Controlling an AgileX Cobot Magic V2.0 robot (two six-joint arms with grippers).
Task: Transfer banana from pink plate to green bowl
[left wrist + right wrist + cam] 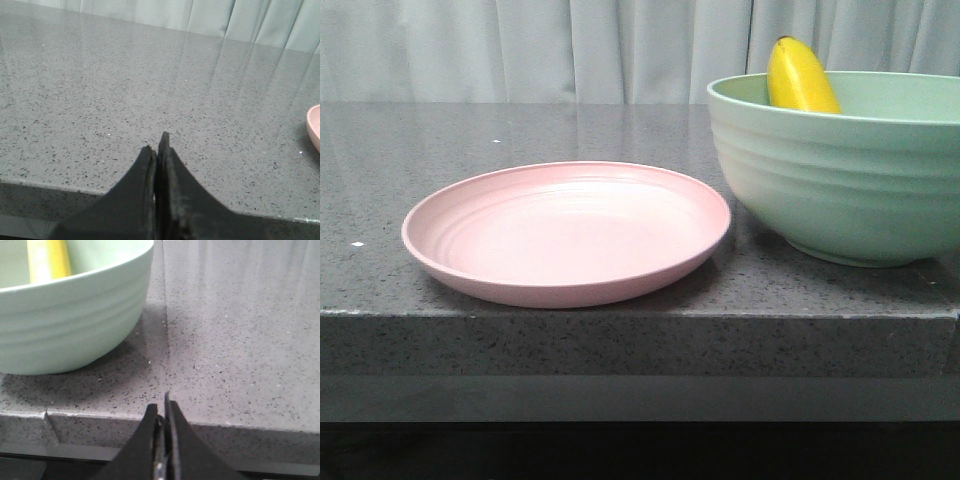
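Note:
The yellow banana (800,78) leans inside the green bowl (840,170) at the right of the counter, its top end above the rim. The pink plate (565,232) lies empty to the left of the bowl. In the right wrist view the bowl (70,315) holds the banana (47,260). My right gripper (161,406) is shut and empty at the counter's front edge, apart from the bowl. My left gripper (156,142) is shut and empty over bare counter; the plate's rim (315,127) shows at that view's edge. Neither gripper shows in the front view.
The grey speckled counter (520,130) has a front edge (620,315) close below the plate and bowl. A pale curtain (570,50) hangs behind. A seam (166,330) runs across the counter beside the bowl.

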